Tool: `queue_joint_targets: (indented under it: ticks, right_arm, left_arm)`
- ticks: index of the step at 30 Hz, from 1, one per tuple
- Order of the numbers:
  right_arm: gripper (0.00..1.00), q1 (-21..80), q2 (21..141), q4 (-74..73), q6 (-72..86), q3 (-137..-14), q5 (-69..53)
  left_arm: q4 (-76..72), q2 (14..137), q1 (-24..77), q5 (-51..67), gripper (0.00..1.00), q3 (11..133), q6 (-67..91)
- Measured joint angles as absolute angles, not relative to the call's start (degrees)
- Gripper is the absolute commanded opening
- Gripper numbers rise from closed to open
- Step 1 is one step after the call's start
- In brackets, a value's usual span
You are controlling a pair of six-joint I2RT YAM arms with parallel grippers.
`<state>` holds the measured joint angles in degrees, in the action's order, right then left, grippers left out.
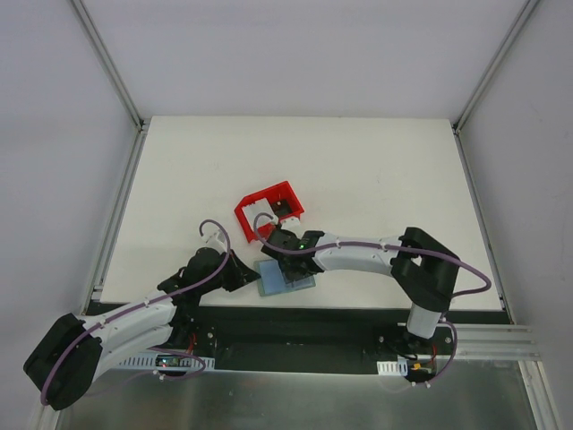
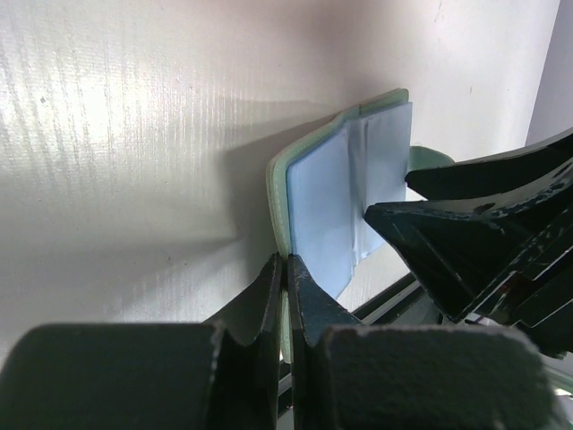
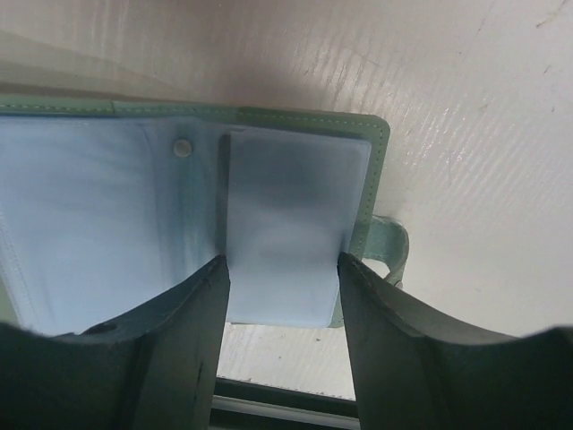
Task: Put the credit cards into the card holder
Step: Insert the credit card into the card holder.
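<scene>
Card holder open flat, blue-grey pocketed inside up, green stitched rim, snap tab protruding.

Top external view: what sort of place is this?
Likely a lab robot workcell: a white table boxed in by plain panels on metal rails, left arm and right arm bolted at its near edge, with a red bin and a card holder as props.
</scene>
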<state>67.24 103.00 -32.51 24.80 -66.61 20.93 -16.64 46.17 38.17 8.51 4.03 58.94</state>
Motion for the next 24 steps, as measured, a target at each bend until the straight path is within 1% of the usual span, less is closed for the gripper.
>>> queue_joint_targets:
  ticks: [6,9,15,22,24]
  right_arm:
    - [0.54,65.5,100.5,-27.9,26.3,-62.7,17.1]
    - [0.48,64.2,99.4,-26.2,26.8,-61.3,14.9]
    - [0.33,61.9,97.9,-23.5,27.8,-59.4,10.8]
    - [0.29,62.2,98.8,-23.4,26.9,-60.3,10.3]
    - [0.25,62.4,99.2,-24.0,26.3,-60.9,10.5]
  left_arm:
    - [-16.8,47.5,38.2,8.5,0.0,4.0,58.9]
    - [-16.8,48.0,38.2,8.6,0.0,4.0,59.0]
    - [-16.8,48.1,38.2,8.6,0.0,4.0,59.0]
    - [-16.8,49.6,38.2,8.5,0.0,4.0,58.9]
    - [-17.0,50.0,38.2,8.5,0.0,4.1,58.9]
